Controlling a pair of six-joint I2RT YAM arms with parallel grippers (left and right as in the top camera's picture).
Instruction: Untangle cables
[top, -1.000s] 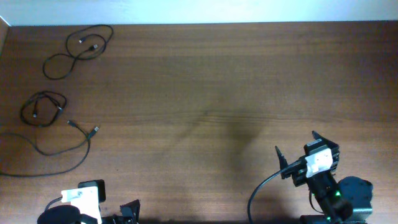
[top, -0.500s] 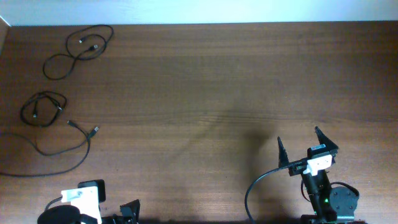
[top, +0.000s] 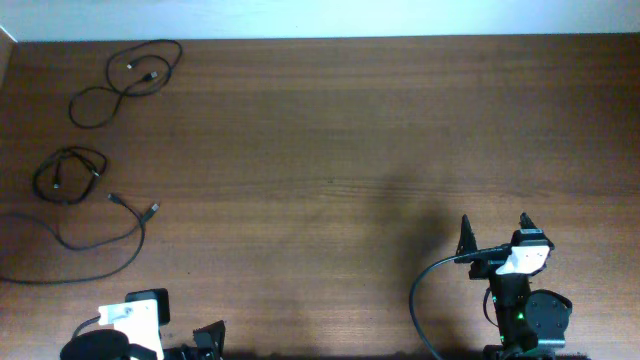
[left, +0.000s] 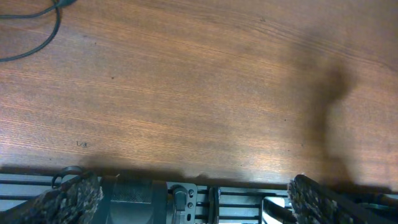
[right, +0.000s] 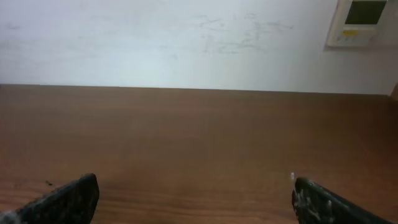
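Three thin black flexible cords lie apart on the brown wooden table (top: 330, 120): a double loop (top: 121, 90) at 11 o'clock, a small coil (top: 60, 180) at 10, and a long open strand (top: 142, 240) at 9. Untangling looks finished, leaving only a check for hidden crossings. The left gripper (left: 196, 186) at 7 and the right gripper (top: 495, 232) at 5 both gape wide, empty

Our cables (top: 70, 152) one behind another along the table's (top: 330, 130) left; left gripper (left: 193, 190) and right gripper (top: 495, 232) nearest us.
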